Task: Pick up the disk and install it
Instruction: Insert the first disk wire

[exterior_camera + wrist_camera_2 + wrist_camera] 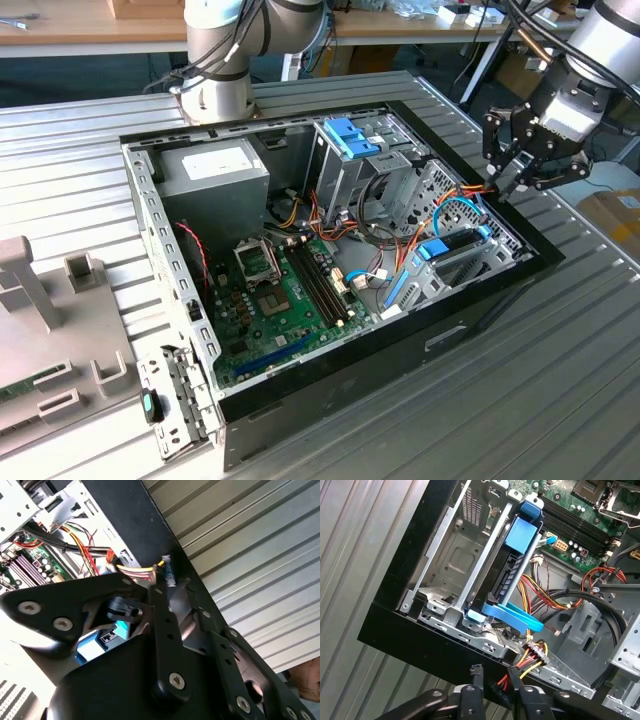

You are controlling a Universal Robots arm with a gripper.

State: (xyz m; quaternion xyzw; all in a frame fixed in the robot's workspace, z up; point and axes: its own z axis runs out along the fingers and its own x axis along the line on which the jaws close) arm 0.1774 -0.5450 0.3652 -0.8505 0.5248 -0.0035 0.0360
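Note:
The disk (447,250) stands on edge in a silver bay at the exterior view's right end of the open computer case (330,375). In the first wrist view the disk (521,540) shows its light-blue carrier, and its blue handle (512,617) swings out toward the case's black wall. My gripper (508,185) hangs just above the case's rim, beside that bay. It is open, and its fingertips (476,672) sit apart with nothing held. In the second wrist view one finger (167,575) points down at the orange and yellow cables.
A cable bundle with connectors (532,655) lies between the gripper and the disk. An upright drive cage with a blue latch (352,138) stands at the back, near the motherboard (290,290) and the power supply (215,170). Another arm's base (215,90) and a grey fixture (40,300) sit on the ribbed table (560,380).

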